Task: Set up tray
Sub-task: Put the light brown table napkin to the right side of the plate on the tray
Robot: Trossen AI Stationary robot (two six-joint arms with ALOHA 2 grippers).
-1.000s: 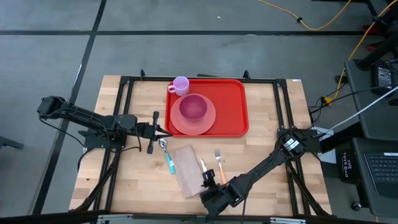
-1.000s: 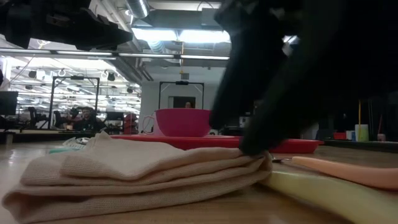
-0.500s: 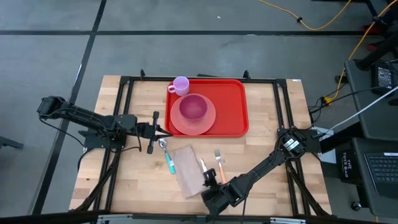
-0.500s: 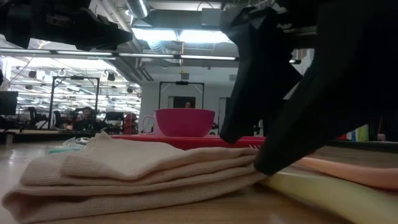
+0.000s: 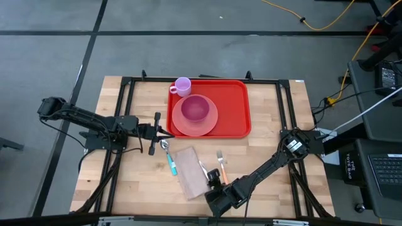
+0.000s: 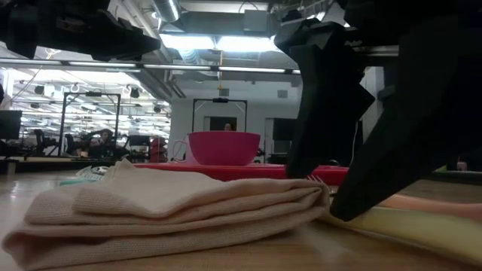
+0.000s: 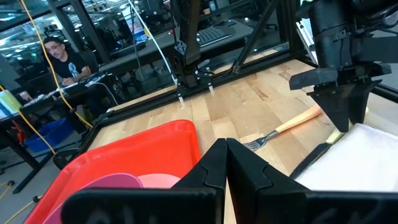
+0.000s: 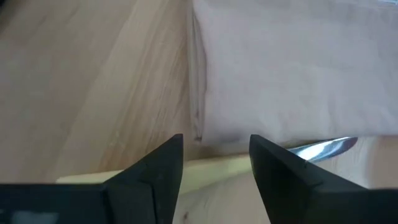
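1. Nearest my side of the tabletop (image 5: 264, 157), I have the right gripper (image 5: 215, 182) low over the front edge, its fingers (image 8: 155, 168) spread apart with nothing between them.
2. In the right wrist view those fingers straddle a pale yellow knife handle (image 8: 211, 167) that lies just beside the edge of the folded beige napkin (image 5: 188, 171); the knife's metal blade (image 8: 323, 147) pokes out along the cloth.
3. In the low view the gripper hangs just above the napkin's end, and I cannot tell whether it touches the cloth.
4. Beside the napkin, toward the right arm's side, lies a fork (image 5: 220, 164) with an orange handle, tines pointing toward the tray.
5. On the napkin's other side lies a spoon (image 5: 168, 155) with a teal handle.
6. The left gripper (image 5: 164, 132) sits just above the spoon's bowl, near the tray's front left corner, its fingers pressed together and empty.
7. Farther back, the red tray (image 5: 235, 107) lies flat in the middle of the tabletop's far half.
8. A pink plate (image 5: 195, 120) rests on the tray's left part, close to its front rim, with a pink bowl (image 5: 195, 108) on it.
9. A lilac cup (image 5: 183, 85) stands at the tray's far left corner.
10. Beyond the tabletop, the left wrist view shows a person (image 7: 62, 59) seated at a desk.
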